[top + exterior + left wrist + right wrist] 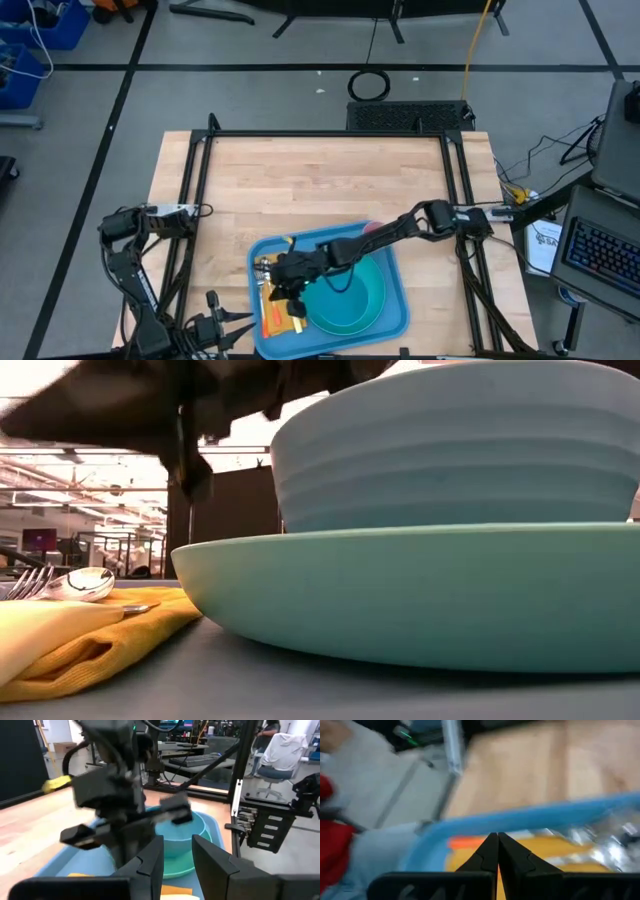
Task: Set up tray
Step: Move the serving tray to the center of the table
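Item: right pincer (290, 292) closed empty above napkin (275, 312) in tray (395, 320); we advise lifting straight, sparing cutlery (60, 584) beneath.

high: table seen from straight above | low: set at tray-floor level, plate (420, 595) filling the frame | wrists: aimed close over the tray (530, 817) | shared: tray, plate

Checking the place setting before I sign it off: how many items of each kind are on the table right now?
Tray: 1
Plate: 1
Bowl: 1
Napkin: 1
Fork: 1
Spoon: 1
Cup: 1
Other utensil: 1
Total: 8
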